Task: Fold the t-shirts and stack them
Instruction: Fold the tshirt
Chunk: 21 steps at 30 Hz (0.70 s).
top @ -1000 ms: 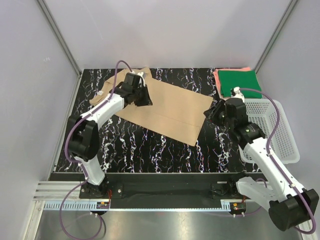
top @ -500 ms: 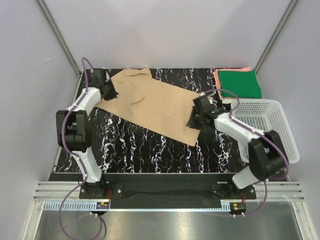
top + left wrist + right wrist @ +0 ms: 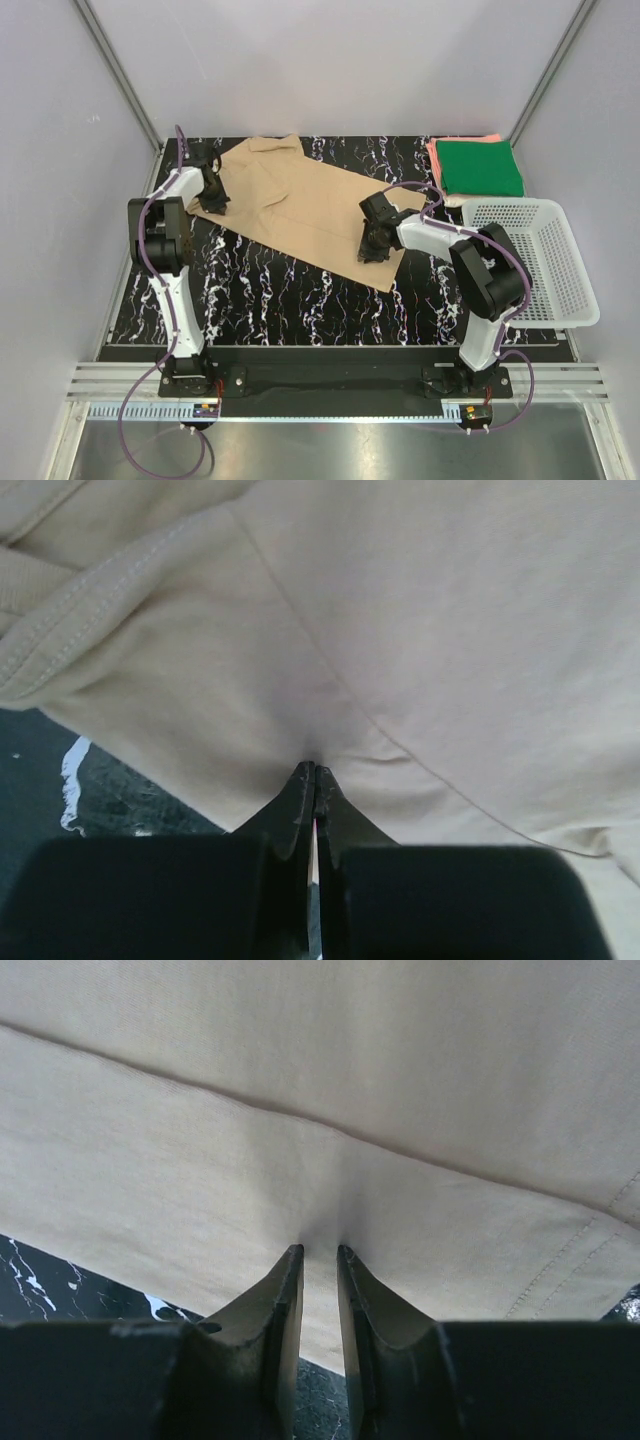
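The tan short-sleeved cotton t-shirt lies flat on the black white-veined worktop. Its long axis runs on a slant from the sleeve end at the far left to the hem end at the near right. It spans the whole gap between my two jaws, so each arm is nearer to one end.

My left jaws are pressed together at the sleeve end and hold nothing, with the tan cloth lying flat right at their tips. The body of the shirt spreads ahead of them and to their right, and bare worktop shows just behind and to their left.

My right jaws are at the hem end. They are only narrowly apart, with the same cloth lying flat beneath their tips and nothing pinched. A straight crease crosses just ahead of them, and the stitched hem lies to their right.

I judge that the coming fold needs both ends lifted and carried together, or the cloth between them will drag or twist.

Well beyond my right jaws a folded dark green t-shirt rests on a coral-pink folded t-shirt. The white plastic mesh basket stands beside that stack.
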Each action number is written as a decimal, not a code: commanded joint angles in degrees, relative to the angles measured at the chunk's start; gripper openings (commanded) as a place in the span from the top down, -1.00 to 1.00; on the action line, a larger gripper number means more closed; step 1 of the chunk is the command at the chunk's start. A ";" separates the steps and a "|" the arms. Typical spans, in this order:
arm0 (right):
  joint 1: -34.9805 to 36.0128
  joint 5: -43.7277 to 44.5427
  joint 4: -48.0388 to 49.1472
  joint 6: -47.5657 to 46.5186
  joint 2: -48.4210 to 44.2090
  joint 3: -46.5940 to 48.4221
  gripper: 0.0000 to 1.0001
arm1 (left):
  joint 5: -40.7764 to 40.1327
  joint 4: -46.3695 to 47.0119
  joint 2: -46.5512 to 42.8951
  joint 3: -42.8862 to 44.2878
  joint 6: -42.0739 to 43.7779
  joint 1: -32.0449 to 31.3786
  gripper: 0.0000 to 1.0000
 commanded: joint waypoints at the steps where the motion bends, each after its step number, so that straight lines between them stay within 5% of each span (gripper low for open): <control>1: 0.00 2.50 -1.50 -1.54 -2.89 -2.82 0.45 | -6.38 -4.35 -0.87 -1.01 2.17 0.07 1.00; 7: 0.00 0.48 -1.76 -1.97 -5.10 -8.27 0.46 | -11.30 -6.20 -3.50 -8.04 2.88 0.16 1.00; 21: 3.60 -2.60 -4.22 3.03 -18.37 -19.53 0.46 | -16.06 -4.53 -26.61 -34.32 -5.12 0.42 1.00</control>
